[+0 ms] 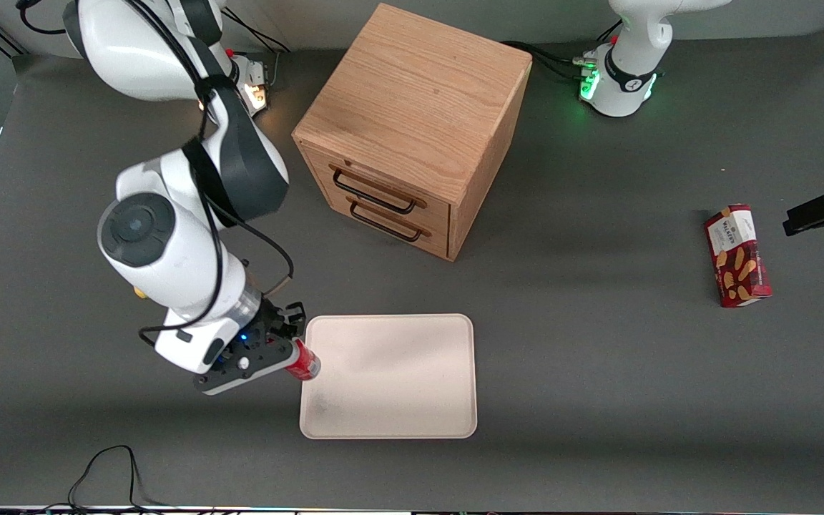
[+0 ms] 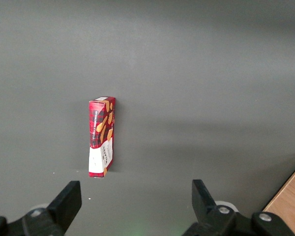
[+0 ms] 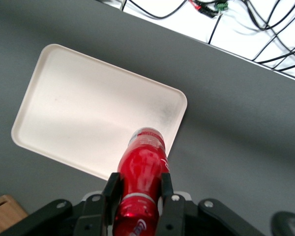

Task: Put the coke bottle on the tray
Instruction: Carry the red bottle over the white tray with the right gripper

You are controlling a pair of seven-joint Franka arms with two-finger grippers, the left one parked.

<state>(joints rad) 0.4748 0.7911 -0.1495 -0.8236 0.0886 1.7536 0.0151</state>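
Note:
My right gripper (image 1: pixel 285 355) is shut on the coke bottle (image 1: pixel 304 361), a slim glossy red bottle. It holds the bottle above the edge of the tray (image 1: pixel 398 415) that lies toward the working arm's end. The tray is a flat pale pinkish-cream rectangle with rounded corners, lying in front of the drawer cabinet. In the right wrist view the bottle (image 3: pixel 143 169) is clamped between the two black fingers (image 3: pixel 111 191) of the gripper (image 3: pixel 138 194), its end reaching over a corner of the tray (image 3: pixel 64 98). Nothing lies on the tray.
A wooden two-drawer cabinet (image 1: pixel 412 129) stands farther from the front camera than the tray. A red snack box (image 1: pixel 737 255) lies toward the parked arm's end of the table; it also shows in the left wrist view (image 2: pixel 102 136). Cables (image 1: pixel 104 472) lie along the table's near edge.

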